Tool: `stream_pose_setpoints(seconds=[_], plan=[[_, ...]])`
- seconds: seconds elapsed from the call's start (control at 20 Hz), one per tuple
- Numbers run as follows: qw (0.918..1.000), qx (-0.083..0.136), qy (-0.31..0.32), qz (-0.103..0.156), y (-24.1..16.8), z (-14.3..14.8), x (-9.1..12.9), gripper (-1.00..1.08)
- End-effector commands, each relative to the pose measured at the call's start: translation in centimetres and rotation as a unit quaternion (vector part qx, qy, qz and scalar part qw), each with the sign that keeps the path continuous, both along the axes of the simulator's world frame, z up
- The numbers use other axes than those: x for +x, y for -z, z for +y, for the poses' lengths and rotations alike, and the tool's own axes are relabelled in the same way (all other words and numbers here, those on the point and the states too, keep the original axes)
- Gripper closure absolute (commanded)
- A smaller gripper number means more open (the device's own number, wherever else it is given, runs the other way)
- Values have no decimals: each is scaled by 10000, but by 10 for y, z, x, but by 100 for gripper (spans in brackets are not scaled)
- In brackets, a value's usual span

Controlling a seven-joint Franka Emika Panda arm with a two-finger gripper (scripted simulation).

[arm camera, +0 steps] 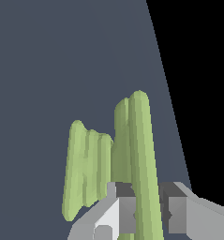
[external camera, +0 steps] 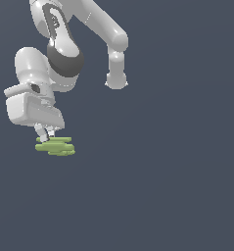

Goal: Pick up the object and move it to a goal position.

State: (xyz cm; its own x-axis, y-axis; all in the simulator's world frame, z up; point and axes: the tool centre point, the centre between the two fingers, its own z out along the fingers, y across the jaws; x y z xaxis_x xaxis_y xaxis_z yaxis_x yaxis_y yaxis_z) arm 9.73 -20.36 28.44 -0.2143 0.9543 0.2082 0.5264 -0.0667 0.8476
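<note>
The object (external camera: 57,147) is a small flat light-green piece of parallel bars, low at the exterior view's left. My white gripper (external camera: 46,138) comes down on its near end from above. In the wrist view the object (arm camera: 87,164) shows as upright green bars. One long bar runs between the two grey fingers (arm camera: 125,211), and the gripper (arm camera: 148,218) is closed on it, with the pads touching both of its sides. I cannot tell whether the object rests on the floor or hangs just above it.
The dark grey floor (external camera: 162,186) spreads all around. The arm's white links and elbow (external camera: 116,73) stand above and behind the gripper. A black area (arm camera: 202,70) fills one side of the wrist view, beyond the floor's edge.
</note>
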Motion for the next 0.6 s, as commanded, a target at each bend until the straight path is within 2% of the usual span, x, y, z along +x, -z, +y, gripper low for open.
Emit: stream_pose_setpoints(seconds=[0.0,0.3,0.55], plan=[[9995,-98,-81,-304,-15,-7,-4,108],[9947,-299,-279,-943,-44,-21,-14,108],[9891,-424,-418,-1345,-60,-29,-22,108]])
